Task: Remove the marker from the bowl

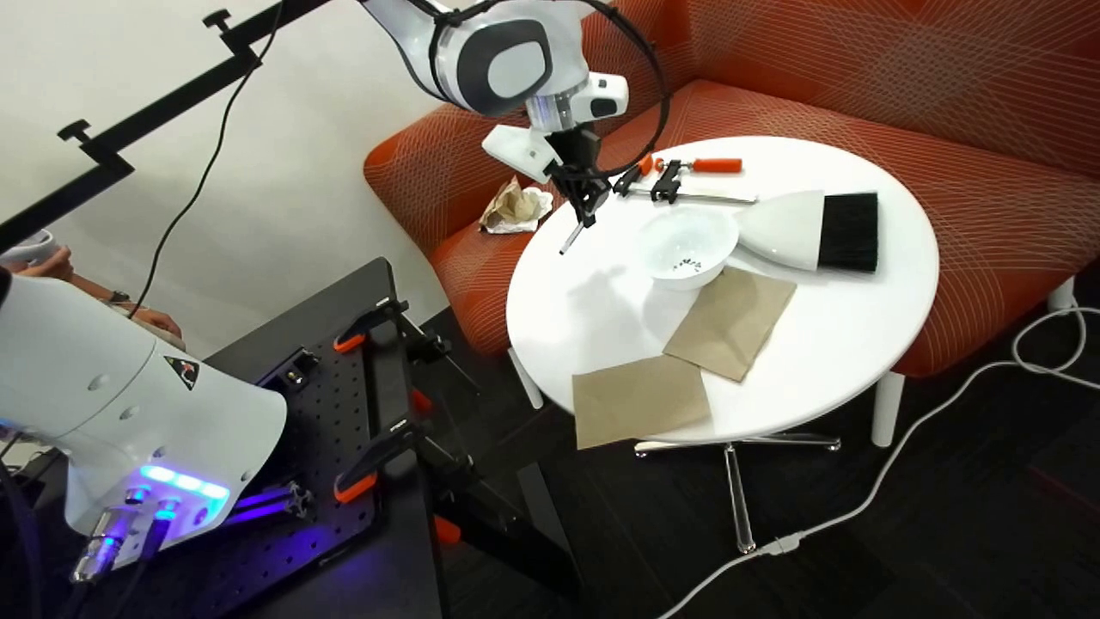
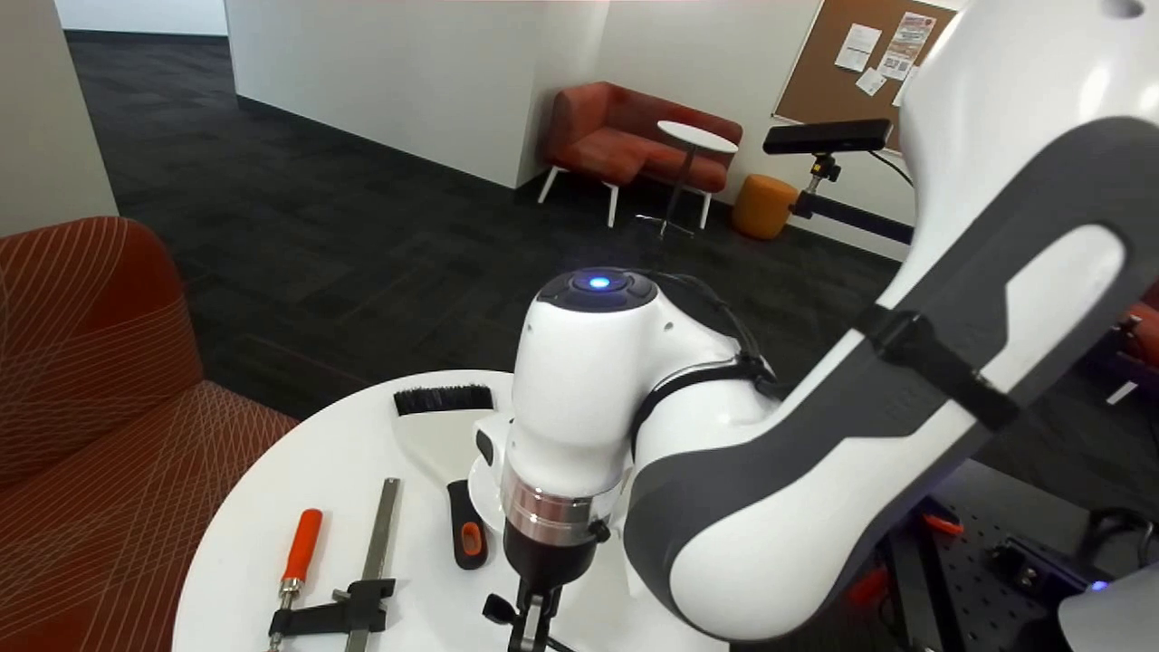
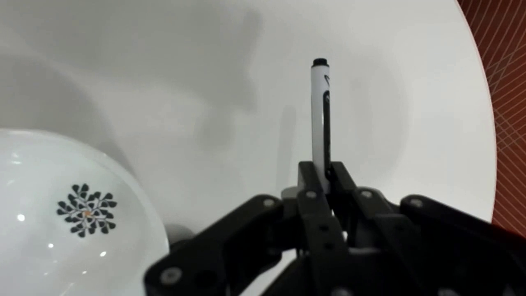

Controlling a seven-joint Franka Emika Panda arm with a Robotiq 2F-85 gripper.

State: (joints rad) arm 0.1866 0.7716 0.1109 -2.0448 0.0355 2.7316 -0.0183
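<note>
The marker is a thin white stick with a black end and dark print; it shows in the wrist view (image 3: pixel 319 111) and in an exterior view (image 1: pixel 570 241). My gripper (image 3: pixel 322 170) is shut on it, with the marker's free end sticking out past the fingertips. The gripper (image 1: pixel 588 220) is above the table beside the bowl, and a shadow lies apart from the marker. The round white bowl (image 1: pixel 662 245) stands on the table with a dark leaf pattern inside. It is at the left of the wrist view (image 3: pixel 131 242) and mostly hidden by the arm in an exterior view (image 2: pixel 484 493).
A round white table (image 1: pixel 825 370) bears a brush (image 1: pixel 782 228) touching or close to the bowl, and an orange-handled bar clamp (image 1: pixel 667 182). Two brown paper sheets (image 1: pixel 730 322) (image 1: pixel 638 402) lie near the front. A red sofa (image 1: pixel 988 206) stands behind.
</note>
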